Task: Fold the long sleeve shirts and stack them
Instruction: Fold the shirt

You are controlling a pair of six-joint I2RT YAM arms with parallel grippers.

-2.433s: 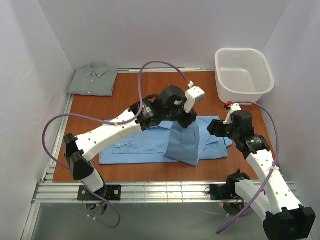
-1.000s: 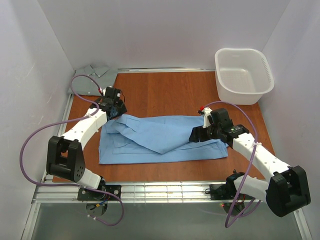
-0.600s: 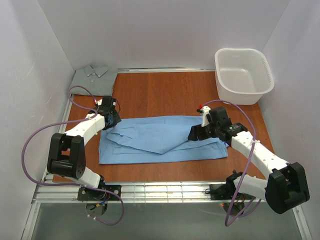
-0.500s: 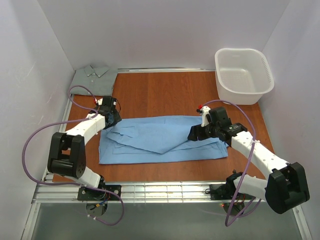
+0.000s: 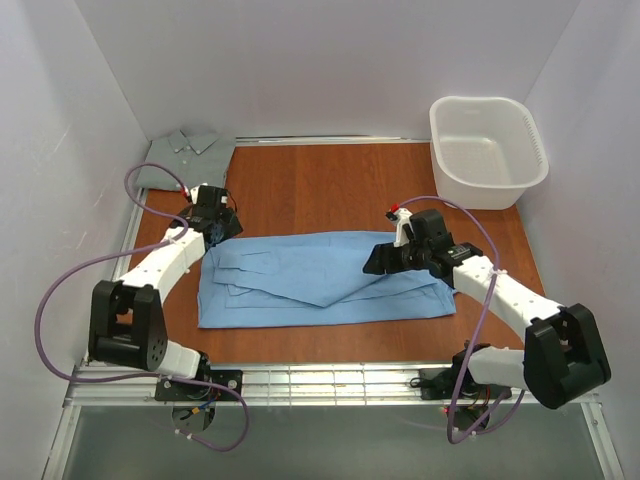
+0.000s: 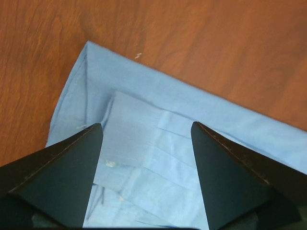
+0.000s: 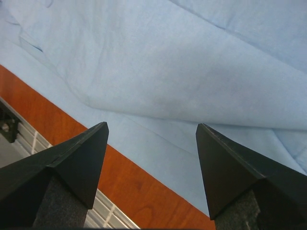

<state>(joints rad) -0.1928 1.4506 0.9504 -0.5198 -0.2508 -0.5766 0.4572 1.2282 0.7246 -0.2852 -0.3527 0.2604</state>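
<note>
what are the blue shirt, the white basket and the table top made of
Blue shirt: thin woven cloth, matte; it creases softly and shows stitched pleats.
White basket: likely plastic, smooth and slightly translucent, with moulded rounded walls.
Table top: wood or wood-look laminate, reddish-brown grain with a low sheen.

We see a reddish-brown wooden table (image 5: 330,185). Directly on it, across the near middle, lies a light blue shirt (image 5: 300,295), spread flat in a wide band, with a fold of its own cloth laid over it and tapering to a point near its middle. A folded grey-green shirt (image 5: 190,148), collar uppermost, lies in the far left corner, apart from the blue one. A white plastic basket (image 5: 487,188) stands in the far right corner.
</note>
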